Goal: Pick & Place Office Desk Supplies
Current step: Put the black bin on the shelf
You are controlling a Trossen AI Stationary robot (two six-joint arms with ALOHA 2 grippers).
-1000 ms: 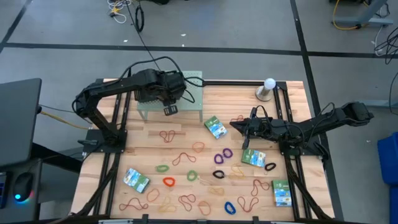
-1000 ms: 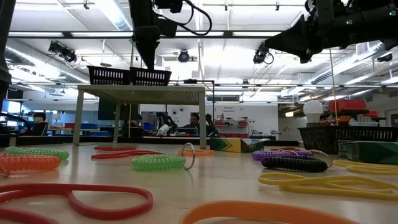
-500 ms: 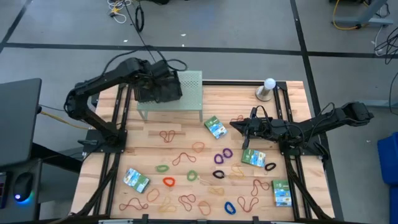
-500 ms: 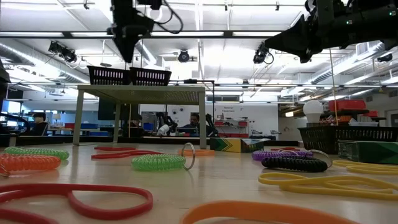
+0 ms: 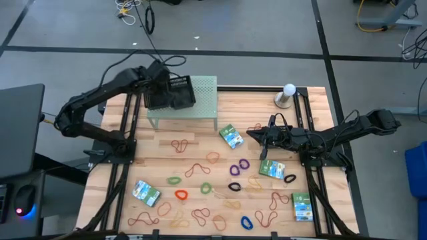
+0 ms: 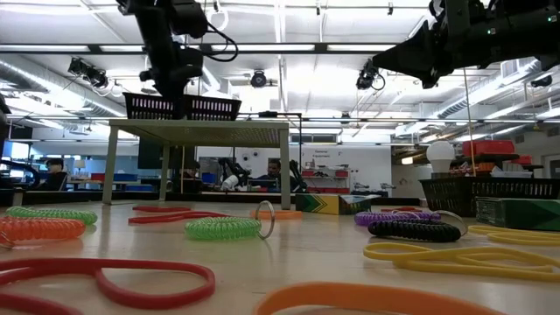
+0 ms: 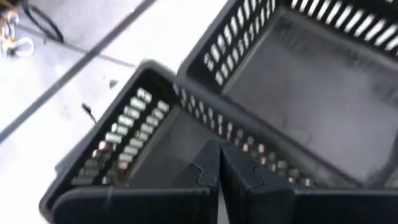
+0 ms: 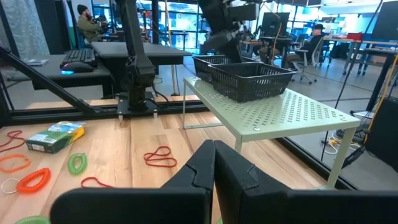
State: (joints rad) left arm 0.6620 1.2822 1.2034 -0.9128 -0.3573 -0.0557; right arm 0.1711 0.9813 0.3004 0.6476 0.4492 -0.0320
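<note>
Rubber-band loops in many colours [image 5: 200, 170] and small green-white-blue packets [image 5: 231, 136] [image 5: 145, 193] lie scattered on the wooden table. Two black mesh trays [image 7: 311, 81] stand on the pale-green perforated shelf [image 5: 203, 100] at the far left. My left gripper [image 7: 217, 171] is shut with nothing between its fingers. It slants down over the wall where the trays meet [image 6: 179, 101]. My right gripper [image 8: 213, 163] is shut and level, above the table's right half [image 5: 252, 133], near a packet.
A white bulb on a stand [image 5: 289, 92] sits at the far right corner. More packets lie at the right [image 5: 272, 169] and near right [image 5: 302, 207]. The shelf's legs [image 6: 284, 166] stand on the table. People sit in the room beyond [image 8: 87, 22].
My left gripper has swung from in front of the shelf toward the table's far left, over the mesh trays, and has rolled about its own line. My right arm has kept still. Nothing on the table has shifted.
</note>
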